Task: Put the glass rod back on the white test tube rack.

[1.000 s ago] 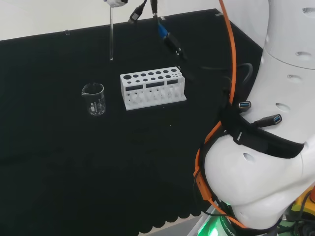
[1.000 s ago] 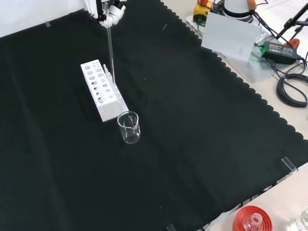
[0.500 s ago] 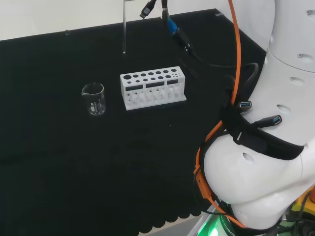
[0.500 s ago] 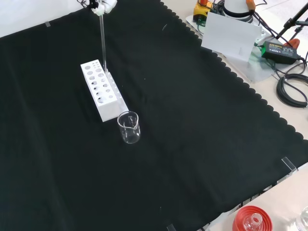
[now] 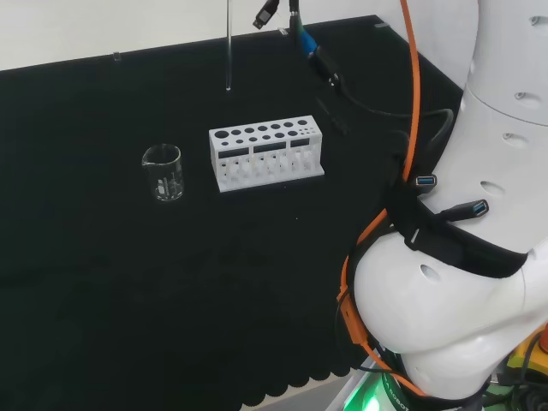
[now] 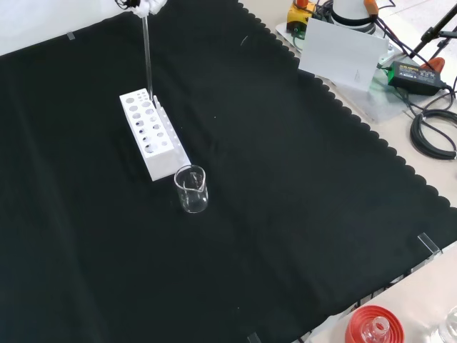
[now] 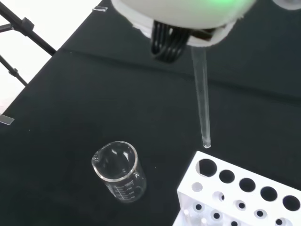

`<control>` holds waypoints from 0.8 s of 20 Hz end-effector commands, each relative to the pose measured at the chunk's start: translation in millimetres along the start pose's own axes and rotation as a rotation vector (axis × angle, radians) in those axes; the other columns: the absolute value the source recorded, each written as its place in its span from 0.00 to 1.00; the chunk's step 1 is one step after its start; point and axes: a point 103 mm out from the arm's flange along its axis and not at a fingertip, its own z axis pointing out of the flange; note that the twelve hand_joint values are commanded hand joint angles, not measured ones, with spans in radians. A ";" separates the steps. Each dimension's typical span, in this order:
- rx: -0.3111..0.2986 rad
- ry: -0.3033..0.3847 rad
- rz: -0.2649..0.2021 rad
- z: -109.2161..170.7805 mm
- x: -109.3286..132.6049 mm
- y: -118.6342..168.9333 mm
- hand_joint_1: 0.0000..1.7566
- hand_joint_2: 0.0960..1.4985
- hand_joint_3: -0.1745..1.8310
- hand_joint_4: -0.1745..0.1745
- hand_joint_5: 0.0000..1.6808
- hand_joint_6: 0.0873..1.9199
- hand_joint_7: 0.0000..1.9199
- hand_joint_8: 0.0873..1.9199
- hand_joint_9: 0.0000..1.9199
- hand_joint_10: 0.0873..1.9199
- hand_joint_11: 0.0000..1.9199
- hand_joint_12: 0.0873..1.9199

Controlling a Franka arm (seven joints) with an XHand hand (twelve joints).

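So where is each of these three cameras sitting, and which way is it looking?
Head view: behind and above the arm's base, looking over the white arm links at the white rack and beaker.
Front view: opposite the arm, looking down on the black cloth; the hand enters at the top.
Wrist view: at the wrist, looking past the hand along the glass rod.
All three share rod, rack and beaker.
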 end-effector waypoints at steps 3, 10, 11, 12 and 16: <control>0.001 0.005 0.029 3.9 -9.4 -12.7 0.75 0.38 0.47 0.00 0.67 0.37 0.68 0.44 0.85 0.26 0.79 0.35; 0.011 -0.001 0.046 8.1 -8.5 -21.2 0.75 0.38 0.47 0.00 0.67 0.37 0.68 0.44 0.85 0.26 0.79 0.35; 0.007 0.002 0.046 8.3 -8.4 -21.5 0.75 0.38 0.47 0.00 0.67 0.37 0.68 0.44 0.85 0.26 0.79 0.35; 0.002 0.007 0.049 9.0 -9.4 -22.9 0.75 0.38 0.47 0.00 0.67 0.37 0.68 0.44 0.85 0.26 0.79 0.35; 0.005 0.016 0.061 19.2 -12.8 -31.4 0.75 0.38 0.47 0.00 0.67 0.37 0.68 0.44 0.85 0.26 0.79 0.35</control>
